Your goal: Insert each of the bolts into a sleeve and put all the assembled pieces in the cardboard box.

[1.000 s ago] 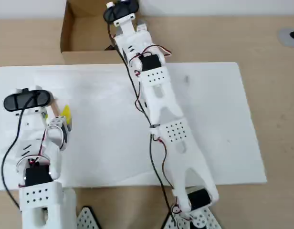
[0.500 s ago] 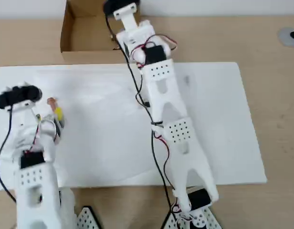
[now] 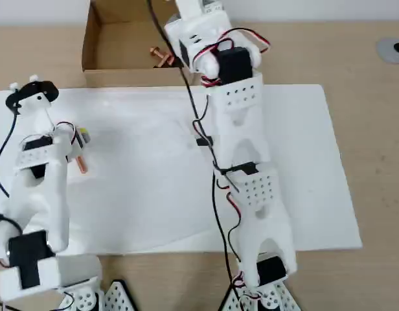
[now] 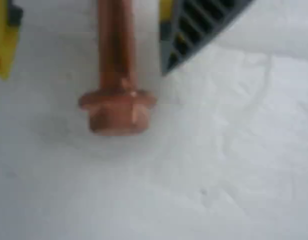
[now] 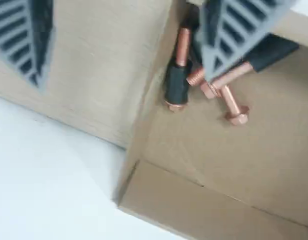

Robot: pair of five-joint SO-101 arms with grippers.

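Observation:
A bare copper bolt point(image 4: 116, 75) lies on the white mat point(image 4: 219, 175), head pointing away from the wrist. My left gripper point(image 4: 86, 70) is open around its shaft, with a gap on each side. From above, that bolt point(image 3: 80, 163) sits just beside the left gripper point(image 3: 79, 146) at the mat's left side. My right gripper point(image 5: 129, 82) is open over the cardboard box point(image 5: 94, 75), holding nothing. Inside the box lie a bolt in a black sleeve point(image 5: 176, 75) and further copper bolts point(image 5: 229, 102), also visible from above as copper pieces point(image 3: 162, 57).
The cardboard box point(image 3: 86, 45) stands past the mat's far edge, left of centre. The right arm point(image 3: 241, 129) stretches across the middle of the mat point(image 3: 154, 188). A small dark round fitting point(image 3: 394, 48) sits on the wooden table at the far right.
The left arm has swung up and leftward, and the bolt now lies on the mat lower, beside its gripper. The right arm has lifted toward the camera, uncovering the copper pieces in the box.

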